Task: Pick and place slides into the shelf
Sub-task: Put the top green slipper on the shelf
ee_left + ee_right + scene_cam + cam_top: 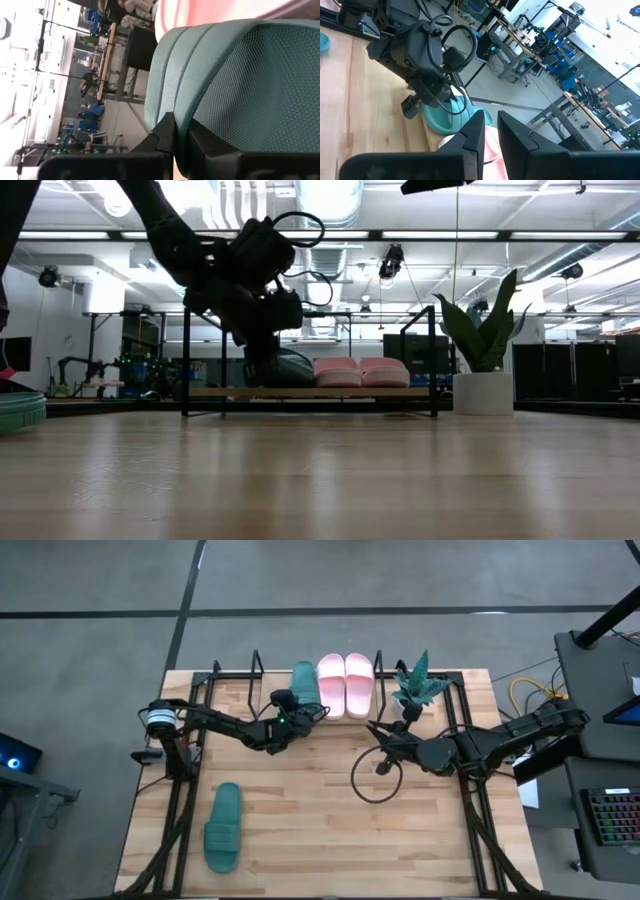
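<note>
Slide in dark green rubber (305, 683) is pinched at its heel end by the left gripper (284, 704), fingers clamped on it, toe resting on the low black metal-rod shelf (258, 667) beside the pale pink pair of slides (346, 681). Second dark green slide (223, 826) is seen flat on the light wooden tabletop (320, 830), well apart, near the front left. Right gripper (378, 732) is held mid-table with fingers nearly pressed together, holding nothing. Potted green plant in a white pot (417, 688) is placed at the shelf's right end. Grey concrete floor (320, 580) surrounds the table; benches and ceiling strip lights (560, 236) are visible beyond.
</note>
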Robot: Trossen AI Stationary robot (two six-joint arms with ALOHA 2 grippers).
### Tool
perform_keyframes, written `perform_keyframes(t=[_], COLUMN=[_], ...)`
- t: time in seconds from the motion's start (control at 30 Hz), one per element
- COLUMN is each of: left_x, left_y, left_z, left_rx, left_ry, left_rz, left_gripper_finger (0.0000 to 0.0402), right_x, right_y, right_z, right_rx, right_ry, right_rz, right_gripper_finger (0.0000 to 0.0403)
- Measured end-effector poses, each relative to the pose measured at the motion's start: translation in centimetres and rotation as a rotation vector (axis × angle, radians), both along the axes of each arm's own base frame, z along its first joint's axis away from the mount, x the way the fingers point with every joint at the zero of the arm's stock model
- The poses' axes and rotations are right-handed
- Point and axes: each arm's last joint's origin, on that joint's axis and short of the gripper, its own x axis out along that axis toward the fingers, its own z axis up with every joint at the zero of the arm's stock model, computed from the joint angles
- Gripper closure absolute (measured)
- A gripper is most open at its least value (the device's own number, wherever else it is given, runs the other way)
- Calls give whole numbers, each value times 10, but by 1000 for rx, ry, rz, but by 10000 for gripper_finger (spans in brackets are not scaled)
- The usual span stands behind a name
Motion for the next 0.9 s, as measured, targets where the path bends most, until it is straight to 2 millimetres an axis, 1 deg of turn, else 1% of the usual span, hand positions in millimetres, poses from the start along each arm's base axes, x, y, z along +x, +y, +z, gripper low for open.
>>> perform_keyframes(t=[0.33,0.43,0.57,0.73,0.9], left_x=[1,2,3,4,4], left_y=[0,-1,-2,-3,-4], left_z=[-1,-1,-2,-2,4], left_rx=[-40,-63,-89,-112,-123], left_ry=[-10,-14,-18,-16,-44], left_rz=[-54,-88,-127,-159,-177], left_gripper_finger=[401,391,358,296,236], right_x=[0,0,0,0,0], right_y=[0,0,0,0,0], right_z=[0,0,0,0,0], right_rx=[0,0,0,0,0], right_ry=[0,-1,0,0,0], right_rz=[0,0,0,0,0], right_gripper_finger=[360,360,360,360,360])
